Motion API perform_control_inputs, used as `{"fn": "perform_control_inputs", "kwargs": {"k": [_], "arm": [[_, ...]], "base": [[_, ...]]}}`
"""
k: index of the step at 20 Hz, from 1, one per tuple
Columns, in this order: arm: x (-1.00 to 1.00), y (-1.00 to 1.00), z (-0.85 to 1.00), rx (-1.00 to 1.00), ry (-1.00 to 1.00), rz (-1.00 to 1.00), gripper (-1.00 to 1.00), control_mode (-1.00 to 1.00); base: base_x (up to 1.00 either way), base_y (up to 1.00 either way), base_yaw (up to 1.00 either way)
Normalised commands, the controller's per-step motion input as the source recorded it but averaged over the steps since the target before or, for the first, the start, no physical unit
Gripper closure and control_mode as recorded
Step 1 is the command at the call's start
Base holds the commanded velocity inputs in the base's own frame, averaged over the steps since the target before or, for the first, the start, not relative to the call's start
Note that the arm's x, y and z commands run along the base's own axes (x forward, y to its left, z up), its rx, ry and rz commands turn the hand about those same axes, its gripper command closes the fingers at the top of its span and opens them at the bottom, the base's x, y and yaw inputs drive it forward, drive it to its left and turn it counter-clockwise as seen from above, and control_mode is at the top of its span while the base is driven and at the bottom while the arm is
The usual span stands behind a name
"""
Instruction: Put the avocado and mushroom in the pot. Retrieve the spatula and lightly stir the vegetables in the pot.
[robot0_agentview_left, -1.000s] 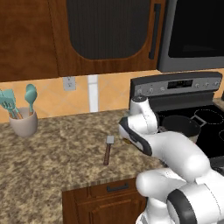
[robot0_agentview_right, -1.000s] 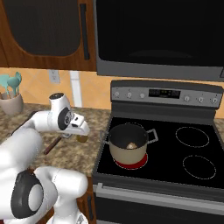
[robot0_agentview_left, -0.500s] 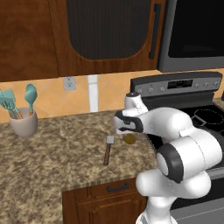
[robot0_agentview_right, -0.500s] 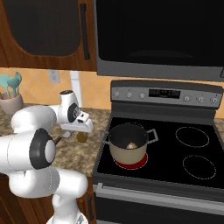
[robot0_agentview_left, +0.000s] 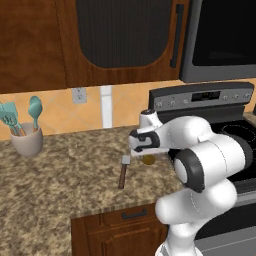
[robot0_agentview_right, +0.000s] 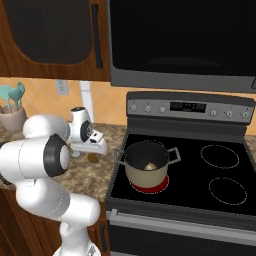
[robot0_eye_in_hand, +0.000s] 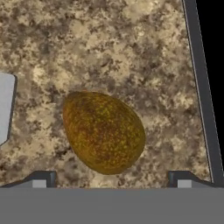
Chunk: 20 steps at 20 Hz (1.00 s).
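The olive-brown avocado (robot0_eye_in_hand: 103, 131) lies on the speckled counter beside the stove's edge, also seen as avocado (robot0_agentview_left: 148, 160) and avocado (robot0_agentview_right: 93, 158). My gripper (robot0_eye_in_hand: 111, 181) hangs open right above it, one fingertip (robot0_eye_in_hand: 41, 179) to each side and neither touching; the same gripper (robot0_agentview_left: 146, 152) (robot0_agentview_right: 94, 150) points down at the counter. The spatula (robot0_agentview_left: 123, 172) rests just left of the avocado, with its pale blade (robot0_eye_in_hand: 5, 107) nearest to it. The beige-grey pot (robot0_agentview_right: 137, 175) stands on the front left burner with the tan mushroom (robot0_agentview_right: 149, 166) inside.
A beige cup (robot0_agentview_left: 25, 142) of teal utensils stands at the counter's far left by the wall. The black stove top (robot0_agentview_right: 220, 170) stretches right of the pot. Wall cabinets and a microwave hang overhead.
The hand has moved down over the avocado, and the arm's elbow has swung round behind it. The jaws have stayed open. Avocado, spatula and pot have not moved.
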Motion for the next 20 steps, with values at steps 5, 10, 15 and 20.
{"fn": "perform_control_inputs", "kwargs": {"k": [5,10,15,20], "arm": [[0.11,0.00,-0.35,0.00,0.00,0.00,-1.00,-1.00],[0.02,0.00,-0.24,0.00,0.00,0.00,1.00,-1.00],[-0.03,0.00,-0.02,0.00,-0.01,0.01,1.00,-1.00],[-0.65,0.00,0.91,0.00,-0.29,0.00,1.00,-1.00]], "base": [[0.00,0.00,0.00],[0.00,0.00,0.00],[0.00,0.00,0.00],[0.00,0.00,0.00]]}}
